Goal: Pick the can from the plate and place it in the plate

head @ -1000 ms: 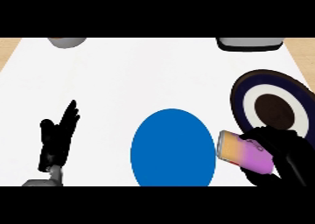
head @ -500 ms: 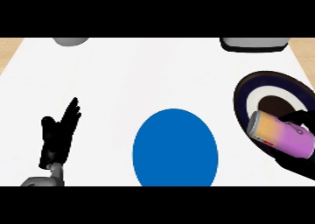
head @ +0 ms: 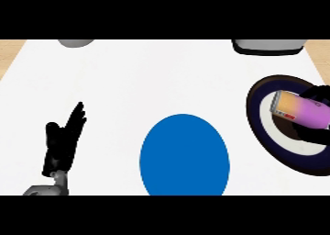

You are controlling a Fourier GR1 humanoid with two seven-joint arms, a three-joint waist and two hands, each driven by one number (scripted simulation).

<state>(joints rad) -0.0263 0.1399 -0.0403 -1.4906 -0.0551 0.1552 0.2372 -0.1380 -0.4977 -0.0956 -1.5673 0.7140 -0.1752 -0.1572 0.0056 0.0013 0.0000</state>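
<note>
Head view: right hand (head: 322, 114) curls round the can (head: 302, 109), lying tilted over the dark plate (head: 262, 133). Probably light, rigid and slick; grasp its mid-body. Blue plate (head: 184, 156) sits left; left hand (head: 63, 140) rests open.

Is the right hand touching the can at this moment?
Touching. In the head view the right hand has its fingers curled round the can above the dark plate.

Single head view, steeply down onto white counter (head: 140, 82), forearms entering from below
</note>
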